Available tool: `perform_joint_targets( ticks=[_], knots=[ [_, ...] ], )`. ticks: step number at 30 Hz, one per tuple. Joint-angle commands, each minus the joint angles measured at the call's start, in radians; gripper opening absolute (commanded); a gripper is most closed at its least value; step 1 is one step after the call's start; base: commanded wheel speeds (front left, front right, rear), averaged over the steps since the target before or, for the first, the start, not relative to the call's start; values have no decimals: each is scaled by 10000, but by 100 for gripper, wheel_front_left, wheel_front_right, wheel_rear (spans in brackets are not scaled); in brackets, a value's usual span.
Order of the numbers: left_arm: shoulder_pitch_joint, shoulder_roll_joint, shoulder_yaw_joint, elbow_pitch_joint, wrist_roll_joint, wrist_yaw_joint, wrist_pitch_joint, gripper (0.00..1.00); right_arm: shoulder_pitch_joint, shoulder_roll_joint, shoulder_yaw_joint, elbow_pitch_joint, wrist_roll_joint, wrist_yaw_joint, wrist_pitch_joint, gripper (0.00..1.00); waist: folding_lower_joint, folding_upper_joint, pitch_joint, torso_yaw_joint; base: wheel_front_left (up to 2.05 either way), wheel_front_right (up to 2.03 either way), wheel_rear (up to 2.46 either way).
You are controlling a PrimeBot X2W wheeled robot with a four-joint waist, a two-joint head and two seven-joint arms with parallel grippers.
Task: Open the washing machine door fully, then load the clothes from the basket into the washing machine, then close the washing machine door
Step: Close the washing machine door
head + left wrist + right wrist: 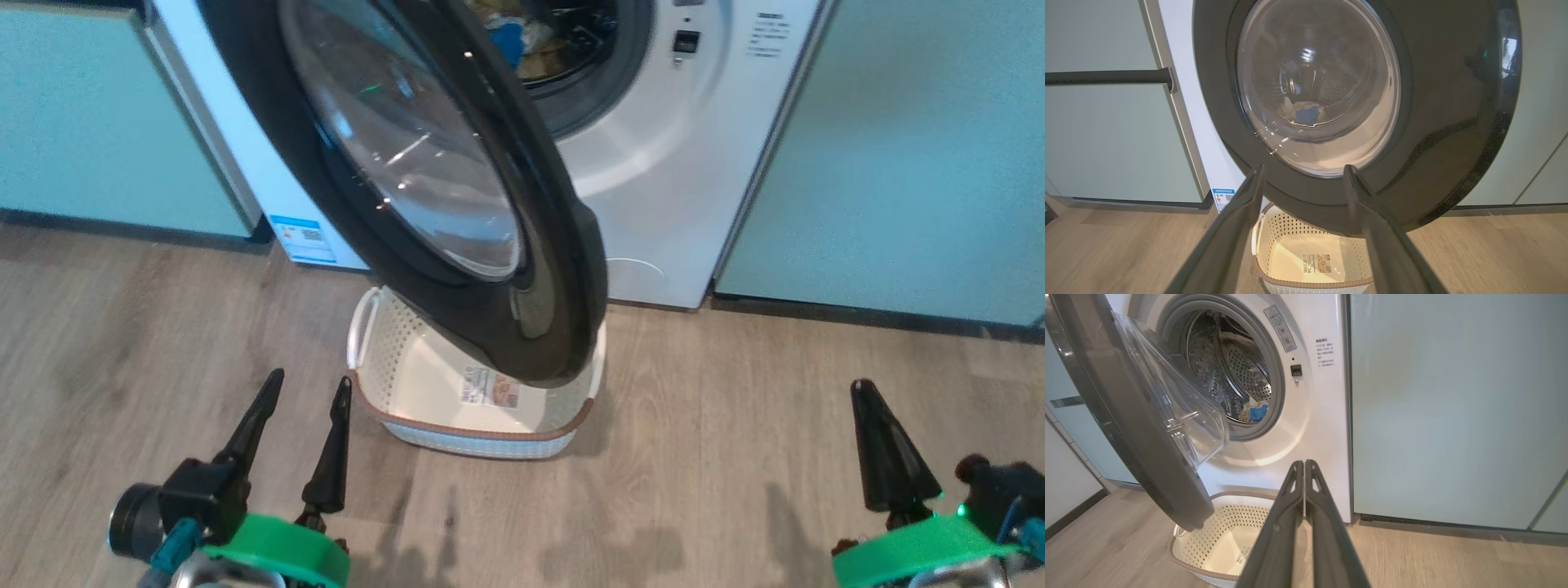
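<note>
Left jaws stand spread wide with nothing between them; right jaws are pressed tight together, also empty. Both pairs hang low over the wooden floor (735, 457). Just ahead, between the two pairs, sits the basket (384, 359), bare down to the label on its bottom. Above its far half hangs the washing machine door (571, 245), swung partway out, its glossy outer face turned toward the left jaws and its glass bowl toward the right ones. Beyond the door, up and to the left of the right jaws, the clothes (1255, 411) lie in the drum of the washing machine (669, 163), a blue piece among pale yellow. Loading looks finished to me, so closing is the step in hand. That calls for a push on the door's outer face near its free edge, most likely from the left side, carried through until the latch catches.
</note>
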Motion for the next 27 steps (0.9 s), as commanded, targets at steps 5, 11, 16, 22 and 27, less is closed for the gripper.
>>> perform_joint_targets(
  ticks=[5, 11, 16, 22, 27],
  knots=[
    [-531, 37, 272, -167, 46, -36, -88, 100, -934, -318, 371, 102, 303, -29, -97, 0, -1, 0, -58, 705, 0, 0, 0],
    [-628, -32, 171, -46, -12, -144, -89, 100, -1765, -338, 516, 733, 544, -29, -97, 0, -1, 0, -85, 1519, 0, 0, 0],
    [-718, -41, 104, 29, 2, -221, -90, 100, -2677, -340, 815, 1050, 584, -29, -97, 0, -1, 0, -154, 1990, 0, 0, 0],
    [-759, -80, 51, 63, 45, -295, -90, 100, -4071, -372, 916, 732, 586, -29, -97, 0, -1, 0, -206, 2279, 0, 0, 0],
    [-778, -134, 73, 31, 59, -345, -91, 100, -5150, -469, 1018, -67, 486, -29, -97, 0, -1, 0, -282, 2421, 0, 0, 0]
  ],
)
